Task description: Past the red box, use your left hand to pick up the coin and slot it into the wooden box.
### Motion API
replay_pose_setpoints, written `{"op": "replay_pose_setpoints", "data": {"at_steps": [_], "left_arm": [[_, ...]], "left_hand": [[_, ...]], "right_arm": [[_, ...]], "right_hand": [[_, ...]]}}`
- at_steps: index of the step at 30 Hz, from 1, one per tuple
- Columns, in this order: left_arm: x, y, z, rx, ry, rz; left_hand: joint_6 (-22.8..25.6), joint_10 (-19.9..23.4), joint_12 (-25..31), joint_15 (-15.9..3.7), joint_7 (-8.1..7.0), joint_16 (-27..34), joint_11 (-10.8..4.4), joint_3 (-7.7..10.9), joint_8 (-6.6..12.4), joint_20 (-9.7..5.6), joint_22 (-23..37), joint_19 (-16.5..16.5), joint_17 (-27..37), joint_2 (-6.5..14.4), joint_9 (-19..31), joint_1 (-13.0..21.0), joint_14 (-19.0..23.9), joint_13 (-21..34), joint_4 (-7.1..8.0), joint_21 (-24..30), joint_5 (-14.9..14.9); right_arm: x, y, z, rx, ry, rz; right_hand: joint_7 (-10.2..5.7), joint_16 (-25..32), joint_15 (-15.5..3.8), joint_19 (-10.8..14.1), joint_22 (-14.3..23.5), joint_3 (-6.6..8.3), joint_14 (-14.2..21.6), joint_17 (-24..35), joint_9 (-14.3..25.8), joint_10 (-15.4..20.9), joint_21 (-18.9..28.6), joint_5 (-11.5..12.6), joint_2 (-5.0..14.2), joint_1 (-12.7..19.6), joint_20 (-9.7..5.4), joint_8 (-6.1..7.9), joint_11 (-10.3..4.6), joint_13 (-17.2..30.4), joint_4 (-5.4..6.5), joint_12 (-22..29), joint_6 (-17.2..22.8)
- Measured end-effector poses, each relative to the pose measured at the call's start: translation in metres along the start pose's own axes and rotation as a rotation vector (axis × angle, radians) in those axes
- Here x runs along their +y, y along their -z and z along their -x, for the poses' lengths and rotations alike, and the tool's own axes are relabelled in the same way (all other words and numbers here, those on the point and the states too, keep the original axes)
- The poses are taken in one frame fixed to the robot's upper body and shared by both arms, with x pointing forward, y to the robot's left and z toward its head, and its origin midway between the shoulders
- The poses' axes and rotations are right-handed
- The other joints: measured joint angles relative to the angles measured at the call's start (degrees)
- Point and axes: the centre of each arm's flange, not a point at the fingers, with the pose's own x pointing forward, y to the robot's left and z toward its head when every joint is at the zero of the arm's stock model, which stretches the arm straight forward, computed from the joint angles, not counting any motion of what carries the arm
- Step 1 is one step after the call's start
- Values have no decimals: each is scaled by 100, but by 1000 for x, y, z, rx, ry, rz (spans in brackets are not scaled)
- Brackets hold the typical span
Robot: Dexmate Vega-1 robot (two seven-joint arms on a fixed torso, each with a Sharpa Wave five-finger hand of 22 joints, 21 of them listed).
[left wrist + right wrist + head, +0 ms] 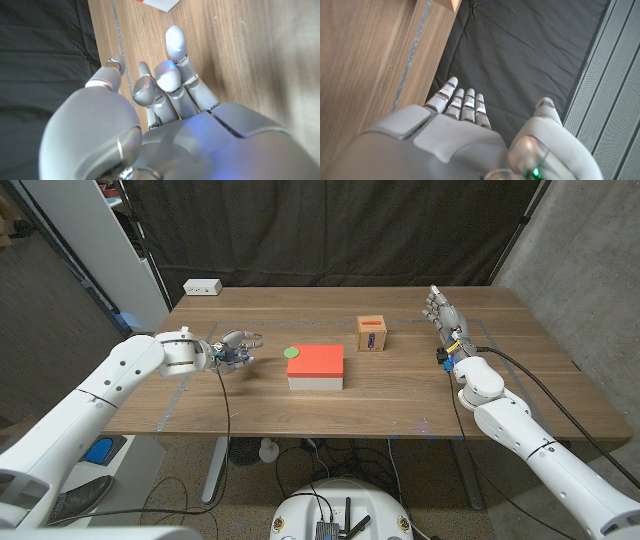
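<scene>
A flat box with a red top and white sides [316, 366] lies at the table's middle. A green coin [292, 351] lies on top of it at its far left corner. The small wooden box [372, 334], with a dark slot panel on its front, stands behind and to the right of the red box. My left hand [232, 350] hovers left of the coin, fingers loosely curled and apart, holding nothing; the left wrist view shows those fingers [170, 75] over bare wood with a corner of the red box [159, 4] beyond. My right hand [444, 320] hovers edge-on at the right, fingers straight.
A white power strip [202, 287] lies at the table's far left corner. Black curtain hangs behind the table. A cable runs from my right wrist along the table's right side. Bare wood [300, 415] stretches in front of the red box.
</scene>
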Motion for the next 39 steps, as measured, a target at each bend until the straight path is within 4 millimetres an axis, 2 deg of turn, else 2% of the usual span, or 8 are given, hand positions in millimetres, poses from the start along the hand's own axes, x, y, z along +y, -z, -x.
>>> {"op": "replay_pose_setpoints", "data": {"at_steps": [4, 17, 20, 30, 32, 39], "left_arm": [[0, 4, 3, 34, 8, 27], [2, 14, 15, 96, 0, 75], [3, 15, 16, 112, -1, 58], [-6, 9, 10, 161, 31, 24], [-8, 9, 10, 168, 38, 21], [-23, 2, 0, 189, 65, 0]], "left_hand": [[-66, -31, -12, 0, 66, -58, 31, 0, 43, -53, -102, 93, -106, 67, 80, 67, 0, -127, 0, 0, 0], [-144, -83, 11, -12, 40, -62, 83, -90, 237, -56, -104, 96, -173, 172, 301, 172, 12, -141, 20, 115, 0], [-210, -83, 14, -12, 104, -62, 83, -103, 245, -55, -108, 96, -167, 172, 340, 172, 12, -141, 7, 115, 0], [-305, -102, 14, -12, 120, -8, 102, -151, 269, -45, -185, 40, -53, 210, 374, 210, 12, -152, 56, 192, 1], [-305, -102, 14, -12, 120, -8, 102, -151, 289, -45, -212, 40, -53, 240, 374, 180, 12, -158, 56, 192, 1], [-305, -133, 14, -12, 120, -8, 72, -151, 289, -33, -267, 28, -27, 285, 374, 179, 12, -154, 56, 215, 1]], "right_arm": [[1, 1, 2, 4, 2, 5], [2, 3, 11, 19, 3, 14], [3, 4, 12, 22, 5, 18], [3, 6, 16, 29, 5, 23], [3, 7, 17, 31, 5, 23], [0, 9, 20, 36, 11, 26]], "right_hand": [[-19, 0, 20, 0, 0, 0, 20, 0, 0, 11, 0, 0, 0, 0, 0, 0, -11, 0, 0, 0, 19], [12, 0, -10, 0, 0, -3, 50, -26, 0, 50, 0, 0, 0, 0, 0, 0, 11, 1, -49, 0, 50], [12, 0, -11, 21, 0, -3, 50, -26, 0, 50, 0, 0, 0, 0, 22, 0, 11, 1, -49, 0, 50], [12, 46, 17, 31, 0, -3, 77, -26, 0, 72, 0, 0, 3, 0, 31, 0, -12, 1, -49, 0, 50], [12, 46, 18, 31, 0, -3, 78, -26, 0, 102, 0, 0, 70, 7, 31, 0, 1, 1, -49, 0, 50], [-19, 46, 18, 31, 0, -3, 78, -33, 0, 111, 0, 0, 70, 7, 31, 0, 10, 15, -49, 0, 80]]}}
